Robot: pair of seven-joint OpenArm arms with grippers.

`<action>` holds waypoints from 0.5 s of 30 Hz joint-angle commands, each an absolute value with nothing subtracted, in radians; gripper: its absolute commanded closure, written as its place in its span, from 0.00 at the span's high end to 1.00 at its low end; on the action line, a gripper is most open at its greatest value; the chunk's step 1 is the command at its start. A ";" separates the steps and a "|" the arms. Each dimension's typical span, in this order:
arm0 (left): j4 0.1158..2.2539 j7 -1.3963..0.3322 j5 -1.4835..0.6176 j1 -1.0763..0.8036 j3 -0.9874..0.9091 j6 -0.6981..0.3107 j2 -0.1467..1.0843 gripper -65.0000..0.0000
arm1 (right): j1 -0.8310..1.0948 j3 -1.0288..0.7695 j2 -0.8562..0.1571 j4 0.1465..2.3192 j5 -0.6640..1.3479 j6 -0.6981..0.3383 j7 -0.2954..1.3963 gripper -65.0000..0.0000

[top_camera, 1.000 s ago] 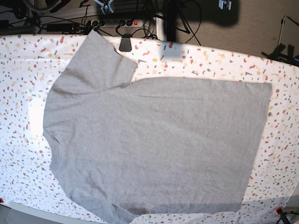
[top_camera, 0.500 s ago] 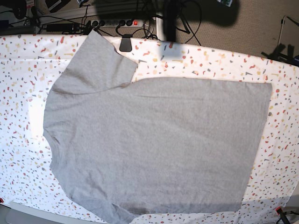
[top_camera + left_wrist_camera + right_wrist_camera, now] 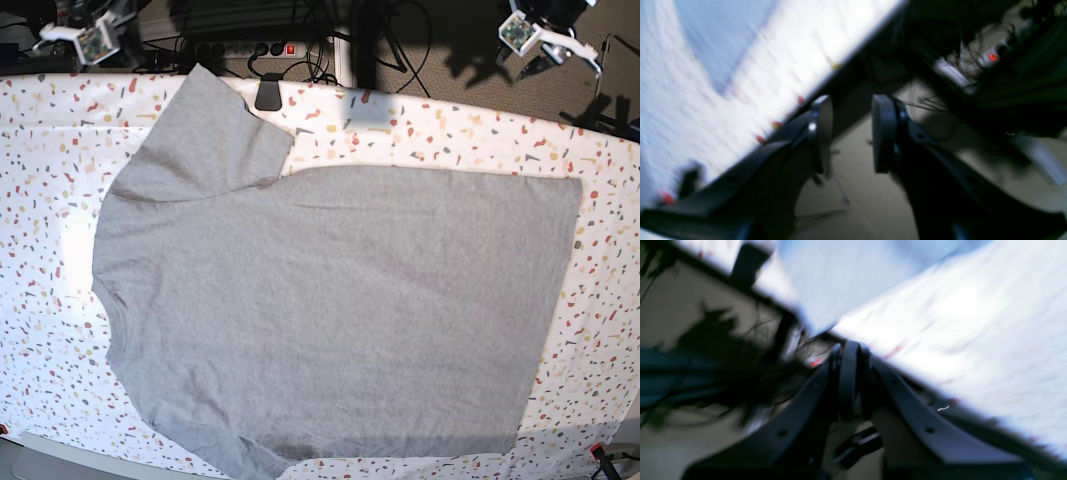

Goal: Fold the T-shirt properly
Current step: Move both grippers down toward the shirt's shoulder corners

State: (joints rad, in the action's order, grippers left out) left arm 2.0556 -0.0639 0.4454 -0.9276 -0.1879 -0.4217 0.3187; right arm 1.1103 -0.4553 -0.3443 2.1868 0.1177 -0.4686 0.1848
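- The tabletop, white and speckled, runs off your base view on the left, right and bottom; both wrist views smear it to a pale streak.
- The T-shirt lies flat, plain grey side up, across the middle of the tabletop. One sleeve points to the far edge; only the near sleeve's tip is cut off by the frame edge. No lettering shows.
- Both wrist views are badly motion-blurred; the T-shirt is only a bluish-grey patch in each.
- The left gripper is released: you see a clear gap between its pads, nothing in it, floor behind. In the base view only part of that arm shows, at the top right.
- The right gripper is clenched, pads pressed together, empty, past the far table edge. Its arm peeks in at the top left.
- Versus the earlier base frames: both arms have come into view at the top corners; the T-shirt hasn't moved.
- The power strip behind the table is partly hidden by cables.
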 commanded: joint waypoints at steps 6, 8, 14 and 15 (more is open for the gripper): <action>2.104 -0.038 0.554 -0.855 -0.192 -0.416 0.407 0.40 | 1.122 -0.491 -0.374 2.305 0.004 -0.472 0.166 0.38; 2.097 -0.038 0.584 -0.804 -0.192 -0.416 0.424 0.40 | 1.122 -0.491 -0.396 2.312 -0.001 -0.472 0.167 0.42; 1.956 -0.008 0.584 -0.601 -0.192 -0.416 0.450 0.40 | 1.122 -0.491 -0.415 2.312 -0.001 -0.471 0.167 0.42; 1.920 -0.002 0.584 -0.567 -0.192 -0.416 0.450 0.40 | 1.122 -0.491 -0.415 2.312 -0.001 -0.471 0.170 0.42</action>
State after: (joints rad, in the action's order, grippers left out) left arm 1.9003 -0.0208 0.5873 -0.5613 -0.1879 -0.4339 0.4377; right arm 1.1118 -0.4835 -0.4076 2.2959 -0.0017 -0.4805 0.1856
